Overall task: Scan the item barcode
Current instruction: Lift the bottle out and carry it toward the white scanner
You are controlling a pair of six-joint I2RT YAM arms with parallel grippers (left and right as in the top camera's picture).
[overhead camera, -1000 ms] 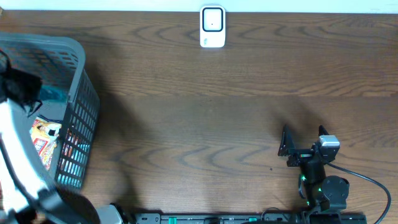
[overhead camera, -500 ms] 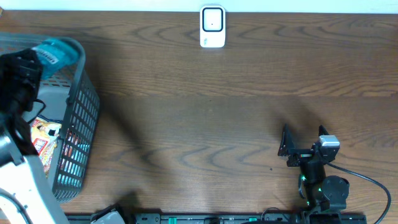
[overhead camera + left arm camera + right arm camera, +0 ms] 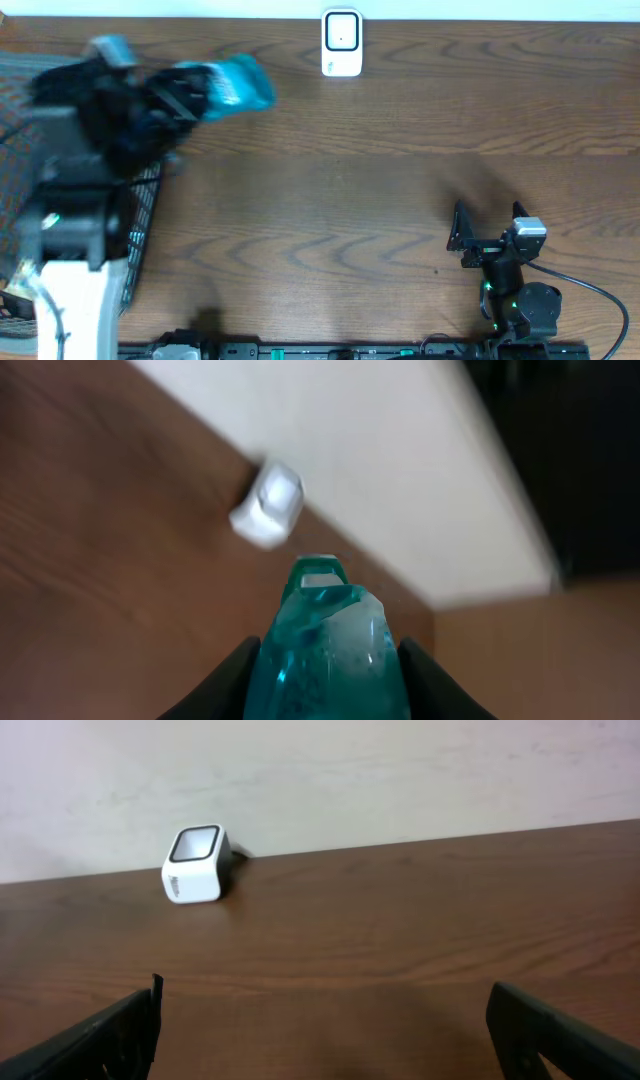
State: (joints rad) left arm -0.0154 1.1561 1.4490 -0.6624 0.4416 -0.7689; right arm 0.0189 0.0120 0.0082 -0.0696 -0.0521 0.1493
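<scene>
Soft, even light is falling from above on the dark brown wooden surface (image 3: 350, 200). Overhead, the black left arm (image 3: 95, 120) and the teal plastic packet (image 3: 235, 85) are smearing into motion blur, while the right half is looking crisp, a faint shadow (image 3: 480, 195) lying beside the black right arm (image 3: 510, 270). The left wrist view is coming out soft, the white box-shaped scanner (image 3: 267, 507) fuzzy. The right wrist view is looking sharp.

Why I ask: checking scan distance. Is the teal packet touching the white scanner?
Apart. The overhead view shows a stretch of bare table between the teal packet and the white scanner.
</scene>
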